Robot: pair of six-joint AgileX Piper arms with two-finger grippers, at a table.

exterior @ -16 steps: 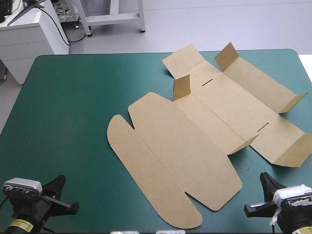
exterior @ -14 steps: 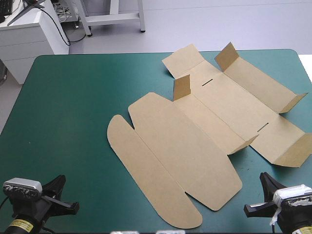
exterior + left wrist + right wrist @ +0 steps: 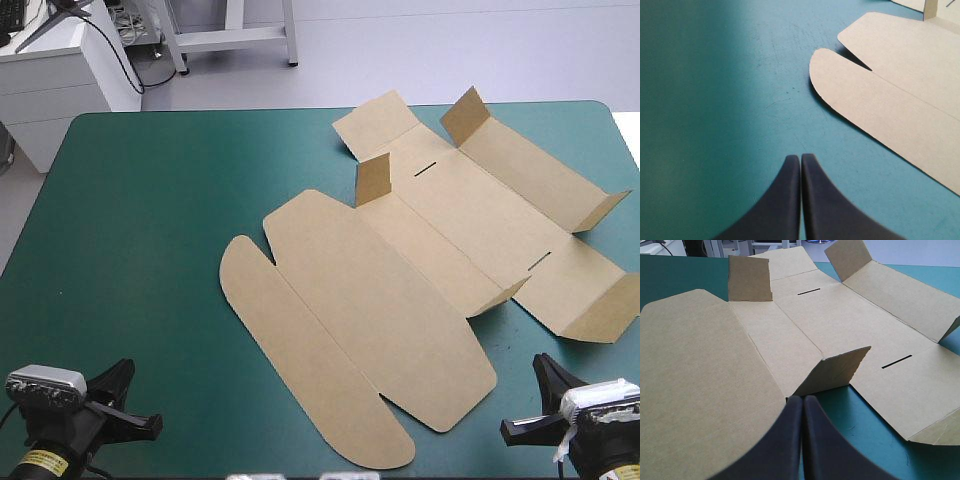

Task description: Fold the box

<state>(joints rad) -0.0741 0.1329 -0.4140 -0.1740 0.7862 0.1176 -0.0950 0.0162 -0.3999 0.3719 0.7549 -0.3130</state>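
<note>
The teal-green bench (image 3: 150,250) is bare across its left half. The brown box (image 3: 400,290) lies opened out over the middle and right. Its long axis runs on a diagonal, from the rounded flap (image 3: 300,360) near the front edge to the far right corner, where several short tabs stand partly raised. The right end effector (image 3: 802,399) looks the nearer of the two: the board starts just ahead of its tip, and one raised tab (image 3: 832,371) stands close in front of it. The left end effector (image 3: 800,157) sits over bare cover, with the rounded flap ahead of it and off to its right, clearly apart. Both end effectors have their black fingers pressed together into a point and hold nothing. Folding probably begins from the right side.
</note>
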